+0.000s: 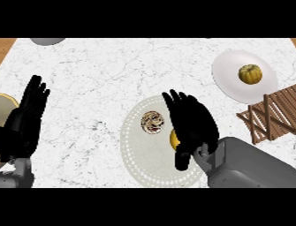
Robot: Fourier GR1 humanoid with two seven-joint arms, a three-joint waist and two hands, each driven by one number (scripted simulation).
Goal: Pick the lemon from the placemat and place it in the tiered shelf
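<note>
**Surfaces on the counter**

The counter is showing smooth white marble, veined grey; the shelf is looking like matt brown wood, slatted; the placemat is looking like pale woven cloth, dotted round its rim; the plate is looking smooth and white; the left hand and right hand are showing matt black.

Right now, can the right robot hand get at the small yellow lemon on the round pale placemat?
Probably yes. The right robot hand is directly over the small yellow lemon, which only peeks out from under its palm on the round pale placemat. Nothing visible stands between them.
</note>
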